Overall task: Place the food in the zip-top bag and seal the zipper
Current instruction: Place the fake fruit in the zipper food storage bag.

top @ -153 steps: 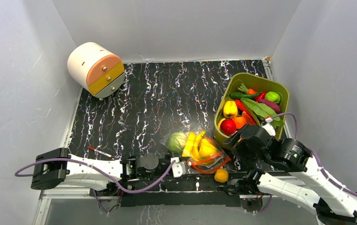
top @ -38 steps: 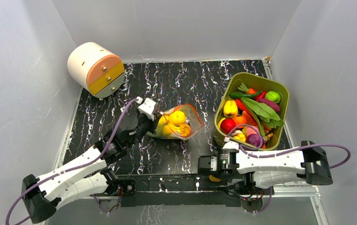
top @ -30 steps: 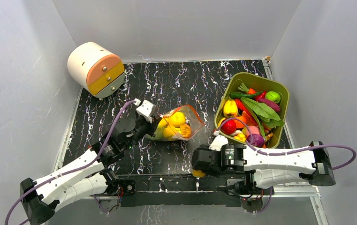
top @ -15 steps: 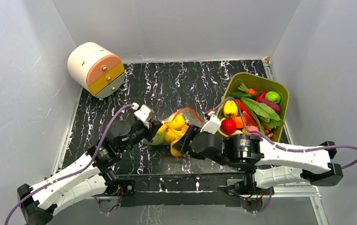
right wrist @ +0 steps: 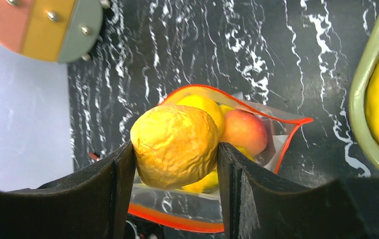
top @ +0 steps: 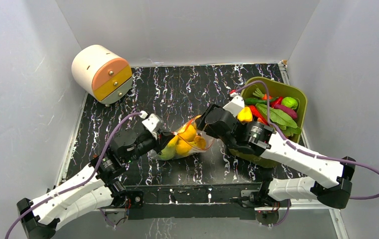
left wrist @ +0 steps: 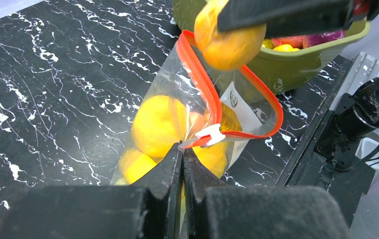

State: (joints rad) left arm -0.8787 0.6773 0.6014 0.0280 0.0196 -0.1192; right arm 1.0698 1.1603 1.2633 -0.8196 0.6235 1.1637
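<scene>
The clear zip-top bag (top: 189,144) lies mid-table with its mouth gaping; the red-orange zipper (left wrist: 197,69) rings the opening. My left gripper (left wrist: 183,154) is shut on the bag's corner just below the white slider tab (left wrist: 210,134). Yellow fruits (left wrist: 157,124) and a peach (right wrist: 244,130) lie inside. My right gripper (right wrist: 176,149) is shut on a wrinkled yellow-orange fruit (right wrist: 175,145), which hangs right over the bag's mouth. The same fruit (left wrist: 229,42) shows in the left wrist view just above the zipper rim.
An olive-green tub (top: 277,81) full of toy vegetables stands at the right, close behind the right arm. A round white drawer unit (top: 101,73) sits at the back left. Grey walls close in three sides.
My right arm has swung from the table's near edge up and over the bag's mouth, carrying the yellow-orange fruit. The left gripper has drawn the bag up and farther back.
</scene>
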